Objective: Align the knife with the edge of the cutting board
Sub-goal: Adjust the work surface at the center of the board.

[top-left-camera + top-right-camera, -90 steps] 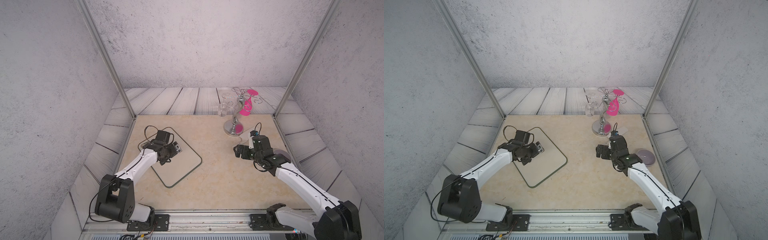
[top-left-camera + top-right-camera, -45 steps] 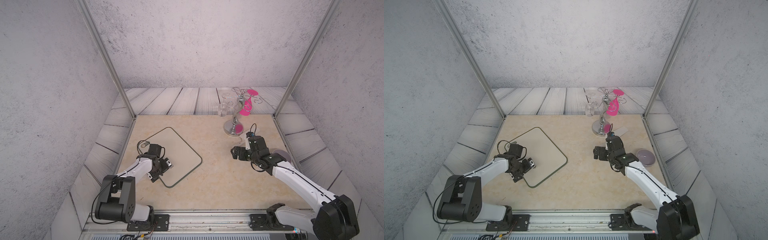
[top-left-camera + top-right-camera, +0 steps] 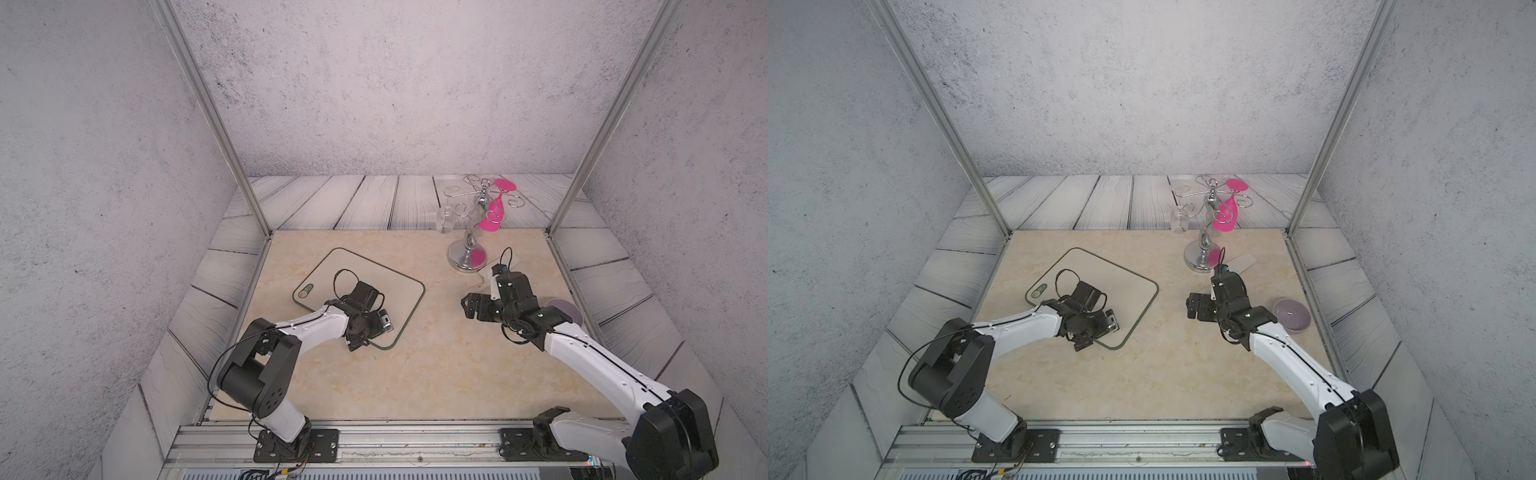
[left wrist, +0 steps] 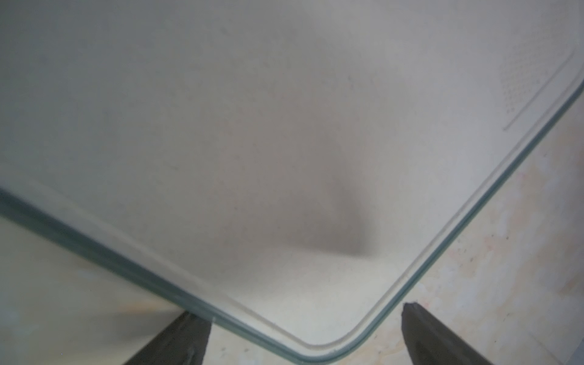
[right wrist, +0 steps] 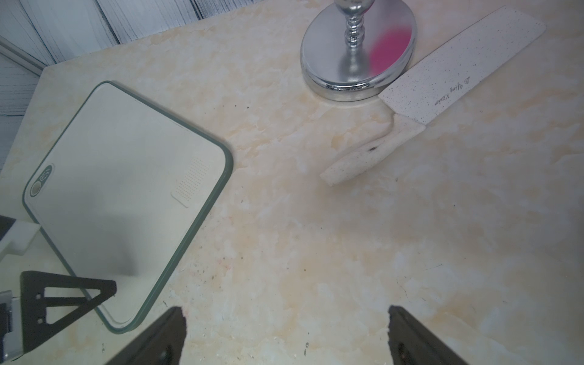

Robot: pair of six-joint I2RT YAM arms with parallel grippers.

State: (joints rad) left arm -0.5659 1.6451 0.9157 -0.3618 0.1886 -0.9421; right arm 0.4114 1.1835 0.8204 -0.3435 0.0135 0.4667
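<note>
The cutting board [image 3: 374, 272] [image 3: 1104, 272] lies askew on the left half of the table, beige with a dark green rim. My left gripper [image 3: 365, 338] [image 3: 1088, 338] [image 4: 303, 319] is open at the board's near corner [image 4: 328, 354], one finger on each side of it. The white knife [image 5: 458, 72] [image 3: 1244, 262] lies on the table at the far right, its blade against the base of a silver stand. My right gripper [image 3: 469, 307] [image 3: 1196, 307] [image 5: 286, 316] is open over bare table between the board [image 5: 120, 177] and the knife, holding nothing.
A silver glass stand [image 3: 467, 257] [image 5: 357, 63] with a pink glass stands at the back right, a clear glass [image 3: 445, 220] hanging from it. A grey-purple bowl [image 3: 567, 311] [image 3: 1291, 318] sits by the right edge, behind my right arm. Metal frame posts rise at the back corners.
My left arm swept from above the board along its near left side to its near corner. The board has turned, its near corner swinging to the right. My right gripper drifted slightly left.
</note>
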